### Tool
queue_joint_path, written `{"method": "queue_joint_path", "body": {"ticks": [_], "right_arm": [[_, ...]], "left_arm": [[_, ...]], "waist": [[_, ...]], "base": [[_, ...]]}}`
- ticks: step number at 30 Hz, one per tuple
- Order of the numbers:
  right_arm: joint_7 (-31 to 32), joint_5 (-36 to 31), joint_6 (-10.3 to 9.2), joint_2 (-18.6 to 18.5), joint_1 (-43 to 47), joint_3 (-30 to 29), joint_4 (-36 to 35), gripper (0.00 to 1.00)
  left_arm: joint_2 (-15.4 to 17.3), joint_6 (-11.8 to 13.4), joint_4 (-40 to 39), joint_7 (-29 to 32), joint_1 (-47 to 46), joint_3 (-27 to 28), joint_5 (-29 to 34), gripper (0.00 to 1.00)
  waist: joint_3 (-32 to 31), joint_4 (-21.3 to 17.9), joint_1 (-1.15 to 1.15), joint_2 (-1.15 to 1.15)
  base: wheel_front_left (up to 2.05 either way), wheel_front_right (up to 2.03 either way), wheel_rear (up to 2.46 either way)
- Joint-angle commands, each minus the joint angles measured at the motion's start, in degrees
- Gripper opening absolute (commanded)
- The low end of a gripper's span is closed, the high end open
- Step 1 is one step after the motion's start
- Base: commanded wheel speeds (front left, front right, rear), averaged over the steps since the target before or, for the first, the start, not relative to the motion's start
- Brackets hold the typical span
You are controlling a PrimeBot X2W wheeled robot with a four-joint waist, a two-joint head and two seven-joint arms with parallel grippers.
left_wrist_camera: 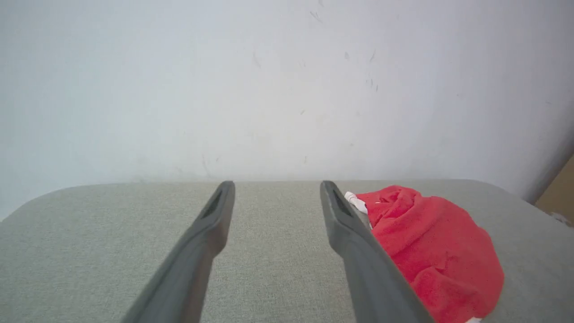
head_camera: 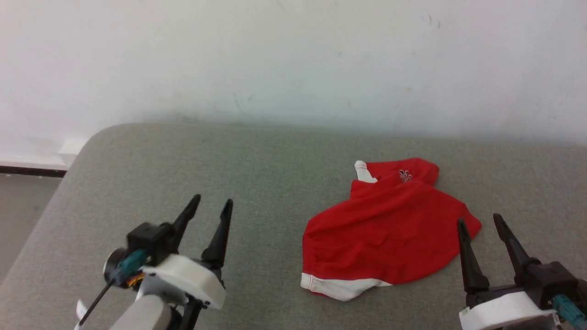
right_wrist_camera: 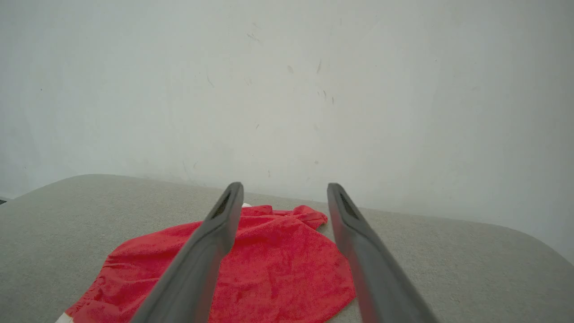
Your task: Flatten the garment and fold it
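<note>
The red shorts (head_camera: 390, 229) lie rumpled on the grey bench (head_camera: 183, 160), right of centre. The left claw (head_camera: 213, 201) and right claw (head_camera: 479, 220) both gape wide, empty; the right hovers just beside the shorts' edge.

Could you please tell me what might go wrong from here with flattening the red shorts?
1. The red shorts lie rumpled, the far end doubled over, so a pinch may catch several layers and keep the creases.
2. The open right hand is near their right edge while the open left hand sits well off to the left; a one-sided pull would likely drag them across the grey padded surface.
</note>
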Motion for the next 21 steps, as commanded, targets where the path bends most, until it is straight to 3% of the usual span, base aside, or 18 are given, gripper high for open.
{"method": "queue_joint_path", "body": {"ticks": [1, 5, 10, 16, 21], "right_arm": [[-0.3, 0.1, -0.12, 0.1, 0.8, 0.1, -0.1, 1.00], [-0.3, -0.2, -0.12, 0.1, 2.5, -0.1, 0.2, 1.00], [-0.3, 0.3, -0.12, 0.1, 3.6, 0.1, 1.2, 1.00], [-0.3, 1.0, -0.12, 0.1, 3.7, 1.1, 1.5, 1.00], [-0.3, 0.6, -0.12, 0.1, 2.8, 1.2, 1.4, 1.00]], "left_arm": [[-0.1, 0.7, -1.6, -0.2, 2.3, 1.1, 0.9, 1.00], [-2.4, 2.7, -10.1, -0.3, 11.2, 7.9, 5.1, 1.00], [-6.8, 2.9, -13.9, -0.3, 19.6, 12.4, 10.3, 1.00], [-9.4, 0.5, -13.8, -0.3, 23.4, 14.8, 14.7, 1.00], [-10.0, -1.9, -11.6, 0.2, 22.7, 13.4, 15.5, 1.00]], "waist": [[-2.0, 1.8, 0.01, 0.00], [-2.5, 2.0, 0.01, 0.00], [-3.1, 1.6, 0.01, 0.00], [-2.6, 0.8, 0.01, 0.00], [-1.0, -1.0, 0.01, 0.00]], "base": [[0.00, 0.00, 0.00], [0.00, 0.00, 0.00], [0.00, 0.00, 0.00], [0.00, 0.00, 0.00], [0.00, 0.00, 0.00]]}}
